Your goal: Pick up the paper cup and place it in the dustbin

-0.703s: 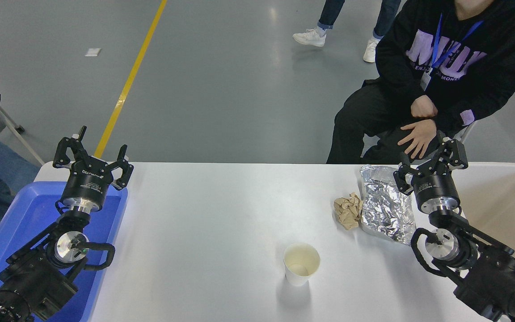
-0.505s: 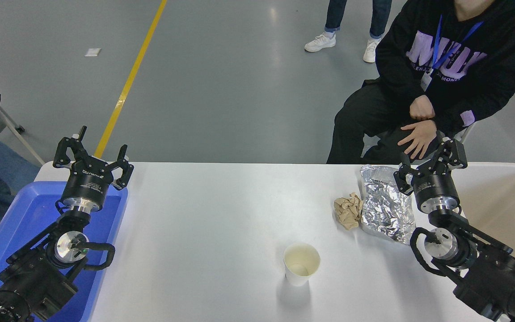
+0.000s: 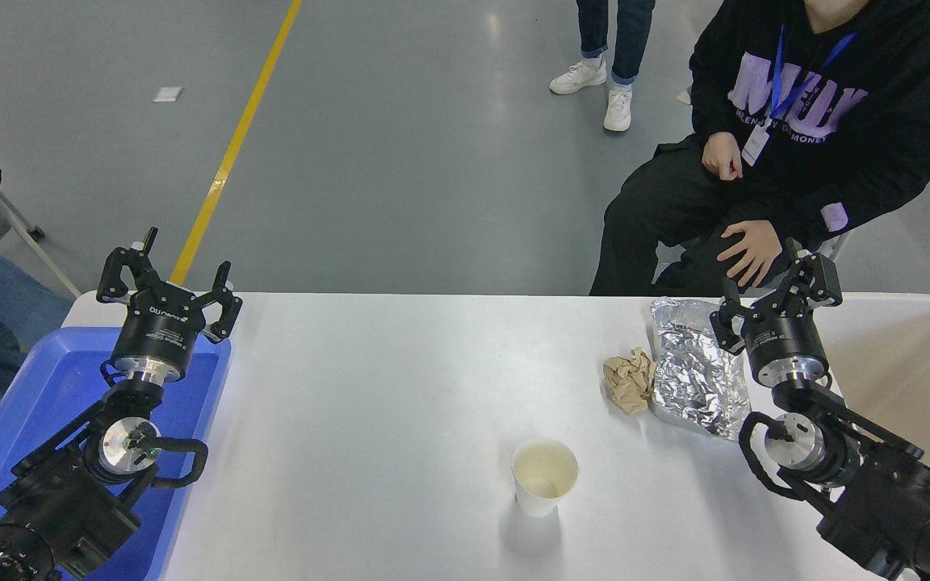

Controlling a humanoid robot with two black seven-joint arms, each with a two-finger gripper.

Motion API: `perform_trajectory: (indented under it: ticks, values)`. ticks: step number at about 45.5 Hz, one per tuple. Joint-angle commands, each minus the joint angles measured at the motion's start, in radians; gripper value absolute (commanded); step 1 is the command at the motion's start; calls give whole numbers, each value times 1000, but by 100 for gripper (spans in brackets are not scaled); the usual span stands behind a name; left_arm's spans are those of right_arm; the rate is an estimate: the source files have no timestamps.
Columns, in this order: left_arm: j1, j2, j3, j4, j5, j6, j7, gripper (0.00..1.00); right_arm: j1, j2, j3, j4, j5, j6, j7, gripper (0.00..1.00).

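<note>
A: Cup (image 3: 544,476) upright on bench (image 3: 400,379), well left of and nearer than right tool (image 3: 780,289), which gapes empty.

B: Hazard: a squeeze may crush or tip it; bin (image 3: 917,363) lies just right.

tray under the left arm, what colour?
Blue. The plastic tray at the table's left edge shows it best in the head view.

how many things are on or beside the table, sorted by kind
paper cup: 1
brown paper wad: 1
silver foil: 1
blue tray: 1
dustbin: 1
total: 5
</note>
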State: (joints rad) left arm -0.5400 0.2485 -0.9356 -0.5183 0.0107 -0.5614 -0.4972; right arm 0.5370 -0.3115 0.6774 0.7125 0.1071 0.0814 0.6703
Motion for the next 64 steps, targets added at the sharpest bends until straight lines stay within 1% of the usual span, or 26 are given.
perform_trajectory:
  ticks: [1, 16, 21, 23, 26, 29, 33, 41, 43, 51, 55, 58, 64]
  values:
    - [0, 0, 0, 0, 0, 0, 0, 98, -5, -3, 5, 2, 0, 0, 0, 100]
    - [0, 0, 0, 0, 0, 0, -1, 98, -31, -17, 4, 31, 2, -5, 0, 100]
    - [0, 0, 0, 0, 0, 0, -1, 98, -35, -90, -39, 116, 3, -3, -2, 100]
    - [0, 0, 0, 0, 0, 0, -1, 98, -32, -106, -79, 155, 3, -3, -2, 100]
    - [2, 0, 0, 0, 0, 0, -1, 98, -17, -162, -165, 205, 3, -3, -2, 100]
    - [0, 0, 0, 0, -1, 0, -1, 98, 17, -221, -270, 235, 3, -2, -2, 100]
    - [-2, 0, 0, 0, -1, -2, 0, 98, 109, -268, -480, 242, 3, 1, -2, 100]
    - [-2, 0, 0, 0, -1, -2, 0, 98, 384, -383, -918, 275, 5, 17, -2, 100]
    - [-2, 0, 0, 0, -1, -2, 0, 98, 457, -394, -1011, 280, 5, 23, -2, 100]
    - [-2, 0, 0, -2, -3, -2, 0, 98, 793, -376, -1462, 334, 3, 80, -2, 100]
    - [-2, -1, 0, -2, -3, -2, 0, 98, 934, -315, -1685, 341, 3, 113, -2, 100]
    - [-2, 0, 0, 0, -3, -2, 2, 98, 1003, -270, -1789, 357, 3, 155, -2, 100]
    - [-2, 0, 0, 0, -3, -2, 0, 98, 1141, -226, -1932, 418, -15, 290, -2, 100]
